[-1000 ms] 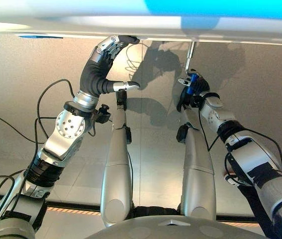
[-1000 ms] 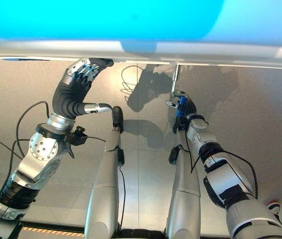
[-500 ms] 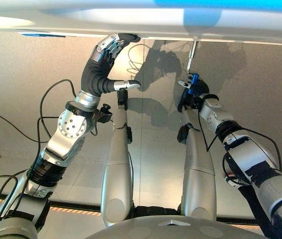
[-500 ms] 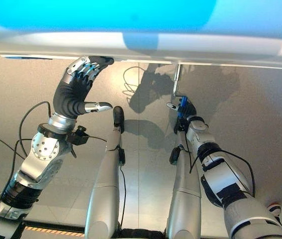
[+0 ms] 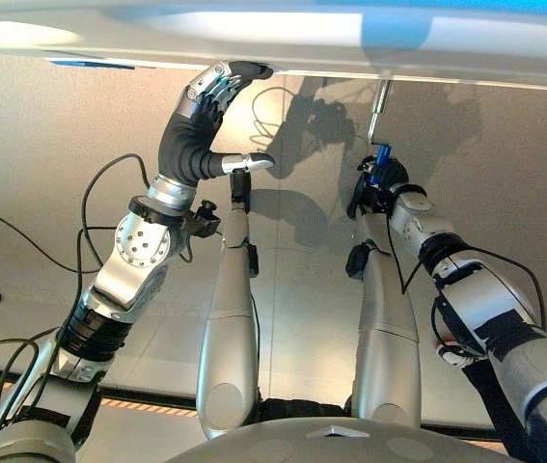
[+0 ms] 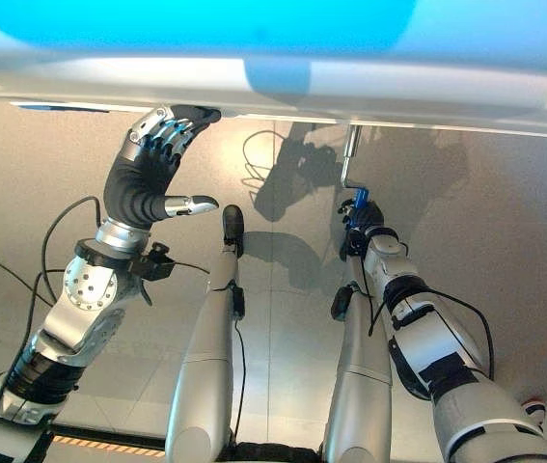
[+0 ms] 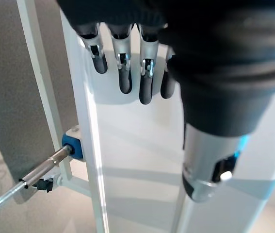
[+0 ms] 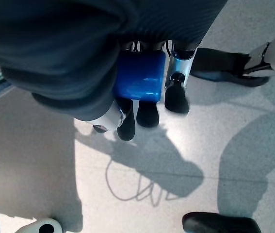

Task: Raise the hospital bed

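The hospital bed (image 5: 254, 43) runs across the far side of the scene as a pale frame edge, and everything else sits off that. The left hand (image 5: 201, 106) reaches up to the bed's underside edge with fingers (image 7: 146, 92) fairly straight and tips resting on the white panel, thumb stuck out to the side, holding nothing. Just below the bed edge a metal crank rod (image 6: 350, 159) hangs down, and the right hand (image 6: 365, 217) looks curled round its blue handle (image 8: 139, 75), though the wrist view is tight.

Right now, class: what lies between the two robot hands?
In the left eye view, only bare floor lies between the left robot hand on the bed frame and the right robot hand gripping the blue crank handle.
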You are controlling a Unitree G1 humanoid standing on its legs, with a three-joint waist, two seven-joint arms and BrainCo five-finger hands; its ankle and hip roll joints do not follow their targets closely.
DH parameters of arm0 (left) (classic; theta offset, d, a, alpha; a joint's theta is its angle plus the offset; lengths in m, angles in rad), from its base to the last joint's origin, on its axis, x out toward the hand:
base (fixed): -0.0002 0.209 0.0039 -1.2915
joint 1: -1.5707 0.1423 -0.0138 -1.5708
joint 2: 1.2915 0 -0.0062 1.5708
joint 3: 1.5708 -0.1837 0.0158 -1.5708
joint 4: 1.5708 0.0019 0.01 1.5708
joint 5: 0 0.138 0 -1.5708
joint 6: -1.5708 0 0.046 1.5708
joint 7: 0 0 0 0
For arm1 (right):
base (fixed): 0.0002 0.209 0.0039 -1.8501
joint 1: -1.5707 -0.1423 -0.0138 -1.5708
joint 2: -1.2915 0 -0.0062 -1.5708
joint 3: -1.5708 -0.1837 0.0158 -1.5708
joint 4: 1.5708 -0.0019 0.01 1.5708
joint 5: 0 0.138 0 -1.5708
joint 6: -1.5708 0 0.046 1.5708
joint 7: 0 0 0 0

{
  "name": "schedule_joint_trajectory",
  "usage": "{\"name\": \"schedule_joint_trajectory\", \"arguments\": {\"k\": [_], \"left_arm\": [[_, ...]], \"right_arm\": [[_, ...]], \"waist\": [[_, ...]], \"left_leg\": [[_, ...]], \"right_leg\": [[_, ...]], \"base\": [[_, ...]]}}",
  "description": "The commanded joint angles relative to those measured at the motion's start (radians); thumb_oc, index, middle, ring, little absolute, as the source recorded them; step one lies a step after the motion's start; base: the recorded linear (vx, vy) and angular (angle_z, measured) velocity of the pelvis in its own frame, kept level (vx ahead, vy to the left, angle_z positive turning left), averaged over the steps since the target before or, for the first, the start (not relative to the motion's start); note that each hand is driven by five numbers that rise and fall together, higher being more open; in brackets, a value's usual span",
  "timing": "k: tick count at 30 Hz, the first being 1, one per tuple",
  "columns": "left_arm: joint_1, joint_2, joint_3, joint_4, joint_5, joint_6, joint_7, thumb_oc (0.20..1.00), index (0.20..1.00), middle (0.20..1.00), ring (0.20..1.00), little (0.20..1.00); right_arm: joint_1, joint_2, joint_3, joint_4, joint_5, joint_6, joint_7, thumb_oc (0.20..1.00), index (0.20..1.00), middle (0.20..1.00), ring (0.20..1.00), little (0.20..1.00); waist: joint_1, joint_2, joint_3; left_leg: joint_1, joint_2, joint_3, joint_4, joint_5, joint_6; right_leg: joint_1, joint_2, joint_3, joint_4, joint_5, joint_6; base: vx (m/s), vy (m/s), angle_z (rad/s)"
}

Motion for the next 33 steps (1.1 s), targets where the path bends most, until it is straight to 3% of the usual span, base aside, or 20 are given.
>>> {"name": "schedule_joint_trajectory", "arguments": {"k": [1,9,20,29,33], "left_arm": [[0.01,0.003,0.007,-0.154,-0.001,-0.043,0.011,1.0,1.0,1.0,1.0,1.0],[0.013,0.009,0.011,-0.185,-0.014,-0.047,0.013,1.0,1.0,1.0,1.0,1.0],[0.025,0.008,0.044,-0.216,-0.038,-0.063,0.022,1.0,1.0,1.0,1.0,1.0],[0.036,-0.015,0.064,-0.221,-0.054,-0.075,0.027,1.0,1.0,1.0,1.0,1.0],[0.039,-0.022,0.068,-0.22,-0.059,-0.08,0.022,1.0,1.0,1.0,1.0,1.0]], "right_arm": [[-0.015,0.061,0.038,0.004,-0.083,0.01,0.01,0.2,0.2,0.2,0.2,0.2],[-0.068,0.068,0.039,0.04,-0.164,0.013,-0.018,0.2,0.2,0.2,0.2,0.2],[-0.193,0.145,0.114,0.015,-0.353,0.024,-0.04,0.2,0.2,0.2,0.2,0.2],[-0.271,0.183,0.149,-0.008,-0.42,0.021,-0.031,0.2,0.2,0.2,0.2,0.2],[-0.273,0.194,0.171,-0.066,-0.425,0.011,-0.028,0.2,0.2,0.2,0.2,0.2]], "waist": [[0.002,0.02,-0.018],[0.026,0.043,-0.018],[0.09,0.075,-0.018],[0.144,0.127,-0.018],[0.146,0.13,-0.018]], "left_leg": [[-0.023,-0.03,0.024,0.027,-0.012,0.062],[-0.044,-0.043,0.006,0.032,-0.013,0.068],[-0.099,-0.096,-0.016,0.08,-0.033,0.082],[-0.147,-0.14,-0.029,0.131,-0.051,0.084],[-0.15,-0.143,-0.023,0.143,-0.057,0.085]], "right_leg": [[0.054,-0.007,0.009,-0.023,-0.025,0.087],[0.048,-0.019,-0.002,-0.024,-0.023,0.095],[0.05,-0.069,-0.026,-0.001,-0.019,0.111],[0.046,-0.108,-0.052,0.038,-0.034,0.123],[0.041,-0.111,-0.047,0.043,-0.036,0.121]], "base": [[0.0,0.0,0.0],[0.0,0.009,0.0],[0.01,0.043,0.06],[0.02,0.076,0.11],[0.01,0.061,0.09]]}}
